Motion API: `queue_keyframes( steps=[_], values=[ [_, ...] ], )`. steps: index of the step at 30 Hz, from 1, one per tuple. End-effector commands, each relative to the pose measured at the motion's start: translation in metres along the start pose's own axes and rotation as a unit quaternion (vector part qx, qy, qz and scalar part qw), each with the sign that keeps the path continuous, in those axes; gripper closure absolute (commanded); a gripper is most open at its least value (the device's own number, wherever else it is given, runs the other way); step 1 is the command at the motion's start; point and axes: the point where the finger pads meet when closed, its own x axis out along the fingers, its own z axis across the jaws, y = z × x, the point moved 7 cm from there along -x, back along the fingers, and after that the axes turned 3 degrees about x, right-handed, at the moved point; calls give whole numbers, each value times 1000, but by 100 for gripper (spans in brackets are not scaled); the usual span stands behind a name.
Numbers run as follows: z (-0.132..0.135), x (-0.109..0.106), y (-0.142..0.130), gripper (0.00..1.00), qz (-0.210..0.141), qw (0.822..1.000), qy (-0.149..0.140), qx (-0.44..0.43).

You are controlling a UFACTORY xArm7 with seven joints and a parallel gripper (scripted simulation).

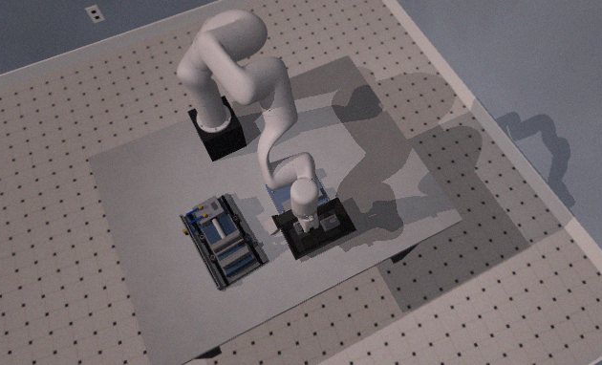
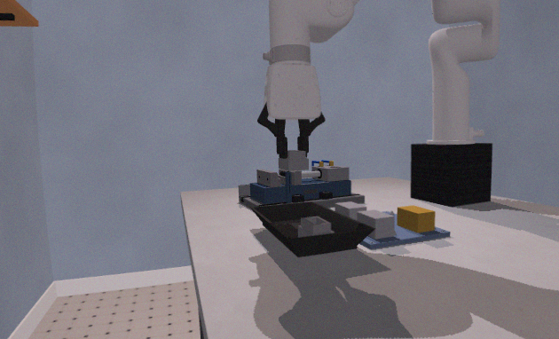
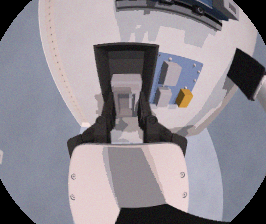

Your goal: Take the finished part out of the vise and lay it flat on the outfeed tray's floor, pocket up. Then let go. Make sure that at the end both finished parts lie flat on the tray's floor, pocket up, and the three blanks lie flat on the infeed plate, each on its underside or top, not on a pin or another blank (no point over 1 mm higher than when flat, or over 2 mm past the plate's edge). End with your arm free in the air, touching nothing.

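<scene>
Above the outfeed tray my tool hangs clamped on the finished part, carried high so it clears the rim before I lower it flat, pocket up.

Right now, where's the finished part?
The finished part is clamped in the tool, held in the air above the black outfeed tray; the top view puts it over the tray's vise-side half.
</scene>
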Motion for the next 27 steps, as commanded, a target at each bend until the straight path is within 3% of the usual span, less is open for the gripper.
queue_keyframes(
  steps=[1,27],
  values=[
    [-1,1,0,100,-1,1000,2,0],
    [-2,35,-1,100,-1,1000,2,0]
  ],
)
